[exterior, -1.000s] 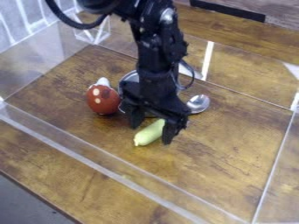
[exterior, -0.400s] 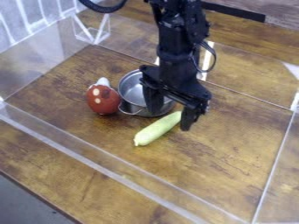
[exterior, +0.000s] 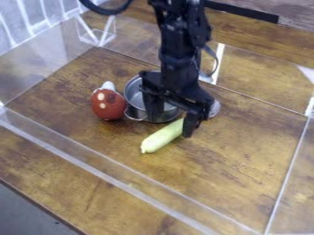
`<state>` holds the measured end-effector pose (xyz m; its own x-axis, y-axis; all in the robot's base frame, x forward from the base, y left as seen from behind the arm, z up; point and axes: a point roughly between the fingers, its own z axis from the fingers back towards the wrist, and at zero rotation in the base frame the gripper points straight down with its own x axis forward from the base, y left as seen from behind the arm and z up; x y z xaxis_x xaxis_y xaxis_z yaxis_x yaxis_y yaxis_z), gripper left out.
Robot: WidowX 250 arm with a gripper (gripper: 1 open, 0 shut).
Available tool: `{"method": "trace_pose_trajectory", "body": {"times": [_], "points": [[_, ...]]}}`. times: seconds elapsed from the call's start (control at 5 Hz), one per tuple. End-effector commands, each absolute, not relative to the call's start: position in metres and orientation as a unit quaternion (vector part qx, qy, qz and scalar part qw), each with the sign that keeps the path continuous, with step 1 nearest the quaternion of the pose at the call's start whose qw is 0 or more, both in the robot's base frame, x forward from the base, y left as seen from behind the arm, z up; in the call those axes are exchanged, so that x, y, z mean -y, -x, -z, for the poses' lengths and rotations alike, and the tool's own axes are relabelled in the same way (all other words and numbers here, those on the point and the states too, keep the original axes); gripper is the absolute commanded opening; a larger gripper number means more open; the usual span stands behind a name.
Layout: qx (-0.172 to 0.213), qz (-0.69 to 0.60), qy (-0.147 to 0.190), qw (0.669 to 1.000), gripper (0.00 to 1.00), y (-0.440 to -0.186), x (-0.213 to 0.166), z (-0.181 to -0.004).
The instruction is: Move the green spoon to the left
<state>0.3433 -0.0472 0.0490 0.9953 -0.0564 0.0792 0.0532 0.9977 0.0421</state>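
The green spoon (exterior: 162, 138) lies on the wooden tabletop, its thick yellow-green handle pointing toward the front left. Its silver bowl end (exterior: 208, 108) peeks out behind the arm. My gripper (exterior: 171, 119) hangs open just above the handle's upper end, one finger (exterior: 193, 126) beside the handle's tip and the other in front of the steel pot (exterior: 139, 104). Nothing is held between the fingers. A red ball-shaped object (exterior: 108, 106) sits left of the pot.
Clear acrylic walls (exterior: 123, 170) fence the wooden table on the front, left and right. A cable runs along the arm (exterior: 178, 46) toward the back. Bare wood (exterior: 233, 174) stretches in front and to the right of the spoon.
The gripper lifted off the handle, swung up and right, and has since come slightly back left and down. It stayed open; the spoon lies where it was.
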Motion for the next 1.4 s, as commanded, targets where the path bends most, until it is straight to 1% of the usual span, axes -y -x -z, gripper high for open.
{"method": "trace_pose_trajectory", "body": {"times": [0.0, 0.2, 0.4, 0.8, 1.2], "points": [[0.055, 0.028, -0.02, 0.998, 1.0, -0.346, 0.05, -0.049], [0.041, 0.036, -0.02, 0.998, 1.0, -0.339, 0.056, -0.044], [0.035, 0.031, -0.017, 0.999, 0.0, -0.341, 0.061, -0.042], [0.03, 0.038, -0.01, 0.999, 0.0, -0.347, 0.066, -0.048], [0.028, 0.069, -0.007, 0.997, 0.0, -0.341, 0.054, -0.046]]}}
